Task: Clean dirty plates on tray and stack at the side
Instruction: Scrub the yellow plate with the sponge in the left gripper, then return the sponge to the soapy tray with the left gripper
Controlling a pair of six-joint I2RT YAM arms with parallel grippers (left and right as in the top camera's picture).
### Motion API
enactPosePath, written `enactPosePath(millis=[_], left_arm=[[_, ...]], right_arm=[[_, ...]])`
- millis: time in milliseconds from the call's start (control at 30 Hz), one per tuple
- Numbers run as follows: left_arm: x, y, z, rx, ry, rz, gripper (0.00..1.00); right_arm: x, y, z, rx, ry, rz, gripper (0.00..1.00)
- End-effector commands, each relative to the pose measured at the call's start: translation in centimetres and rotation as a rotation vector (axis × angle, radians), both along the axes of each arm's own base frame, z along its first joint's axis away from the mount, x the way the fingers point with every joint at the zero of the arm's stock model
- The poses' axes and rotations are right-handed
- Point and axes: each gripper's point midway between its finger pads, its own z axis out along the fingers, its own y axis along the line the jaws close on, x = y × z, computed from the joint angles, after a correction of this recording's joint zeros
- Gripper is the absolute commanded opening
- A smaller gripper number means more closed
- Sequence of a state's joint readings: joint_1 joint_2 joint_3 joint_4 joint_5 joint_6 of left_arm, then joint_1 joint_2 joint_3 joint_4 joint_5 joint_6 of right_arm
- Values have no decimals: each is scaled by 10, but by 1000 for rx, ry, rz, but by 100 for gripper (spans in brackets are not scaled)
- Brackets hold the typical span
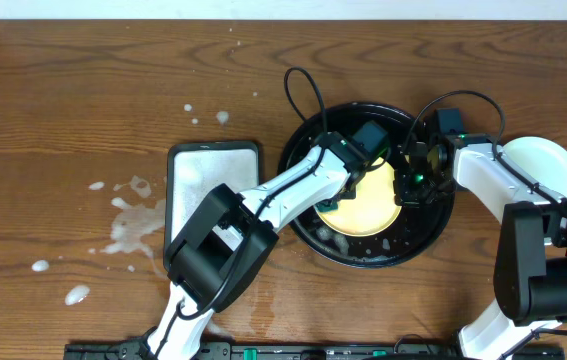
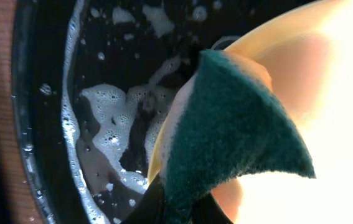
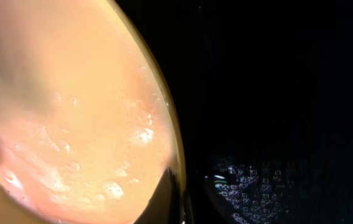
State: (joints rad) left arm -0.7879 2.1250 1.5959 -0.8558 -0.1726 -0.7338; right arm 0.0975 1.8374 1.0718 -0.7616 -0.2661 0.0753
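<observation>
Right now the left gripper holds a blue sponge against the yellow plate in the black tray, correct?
Not quite: the sponge is dark green, not blue, as the left wrist view shows. The rest stands: the left gripper holds it against the yellow plate in the black tray.

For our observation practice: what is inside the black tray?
A yellow plate, a green sponge against it, and soapy foam on the tray floor. The plate covers part of that floor, so whatever lies beneath it cannot be seen.
</observation>
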Motion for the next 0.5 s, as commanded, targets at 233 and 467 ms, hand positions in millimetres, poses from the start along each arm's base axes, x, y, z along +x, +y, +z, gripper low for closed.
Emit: enactPosePath(millis=[233, 467], left_arm=[[1, 7, 90, -126, -82, -18, 8], [-15, 70, 158, -76, -135, 10, 8]], right_arm=[[5, -9, 29, -74, -100, -7, 1], [8, -14, 73, -221, -256, 7, 1]])
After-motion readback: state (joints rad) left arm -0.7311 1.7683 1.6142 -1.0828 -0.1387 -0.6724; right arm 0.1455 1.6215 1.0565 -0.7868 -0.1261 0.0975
